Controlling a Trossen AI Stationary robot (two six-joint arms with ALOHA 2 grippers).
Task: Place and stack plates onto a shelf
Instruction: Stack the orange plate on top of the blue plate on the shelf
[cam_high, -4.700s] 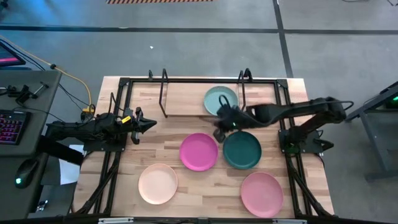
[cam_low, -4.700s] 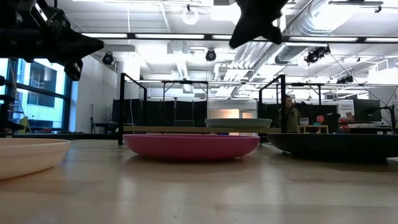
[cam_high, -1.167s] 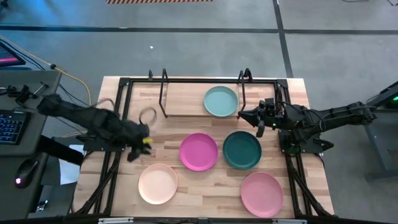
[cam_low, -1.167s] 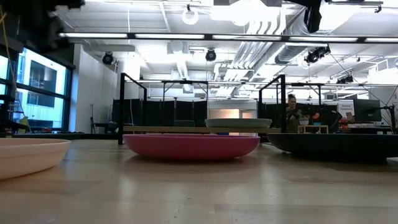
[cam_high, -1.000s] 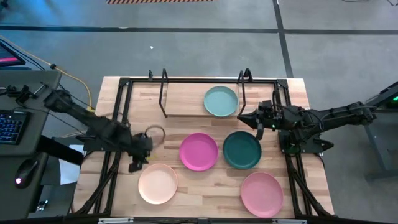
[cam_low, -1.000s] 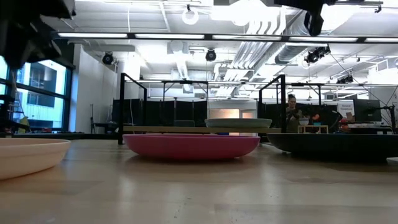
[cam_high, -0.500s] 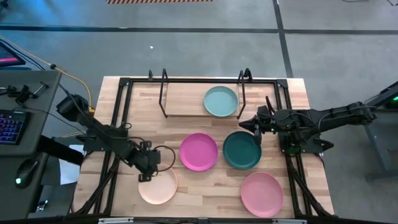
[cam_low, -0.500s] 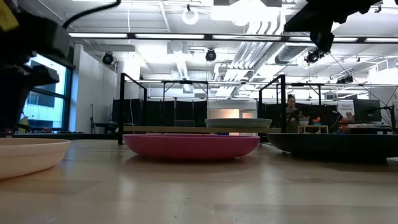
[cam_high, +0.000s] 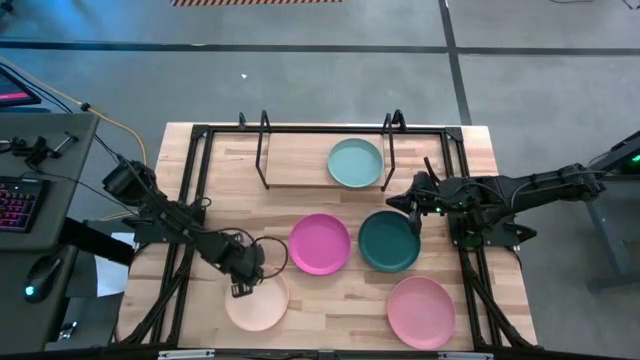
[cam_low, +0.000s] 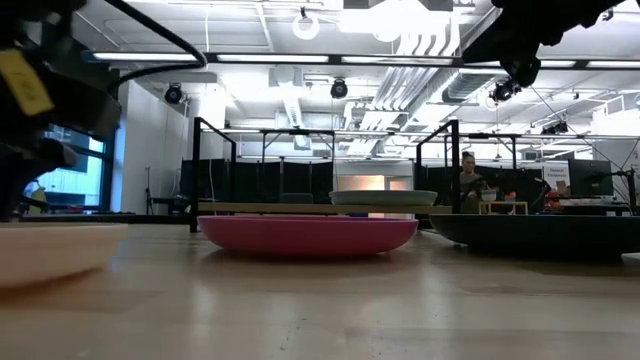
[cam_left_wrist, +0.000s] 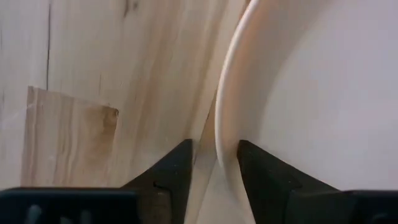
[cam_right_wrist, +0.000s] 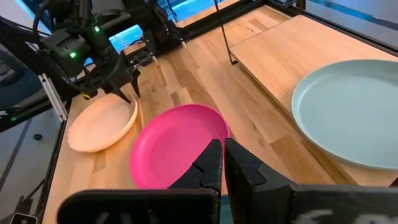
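The cream plate (cam_high: 262, 305) lies flat on the table at the near left. My left gripper (cam_left_wrist: 214, 149) is open and stands down over its far-left rim, one finger on each side; it also shows from the right wrist (cam_right_wrist: 121, 87). The magenta plate (cam_high: 320, 243), dark green plate (cam_high: 390, 240) and light pink plate (cam_high: 421, 312) lie on the tabletop. The pale teal plate (cam_high: 355, 162) rests on the shelf (cam_high: 295, 168). My right gripper (cam_high: 412, 207) hovers shut and empty beside the shelf's right end. My left gripper straddles the cream plate's far-left rim (cam_left_wrist: 222, 134) from above, fingers pointing down. One finger (cam_left_wrist: 258, 171) stands inside the plate against the rim's inner slope. The other finger (cam_left_wrist: 171, 171) stands outside over the table, a narrow gap from the rim. The plate lies on the table.
Black metal frame rods (cam_high: 200, 135) run around the table's far and side edges. The shelf's thin uprights (cam_high: 262, 150) stand at its ends. Bare wood lies to the left of the teal plate on the shelf and along the table's near edge between the cream and pink plates.
My left gripper has swung from the table's left side toward the near edge and the right, and come down onto the cream plate's rim. The cream plate has slid a little toward the right. The other plates have stayed where they were.
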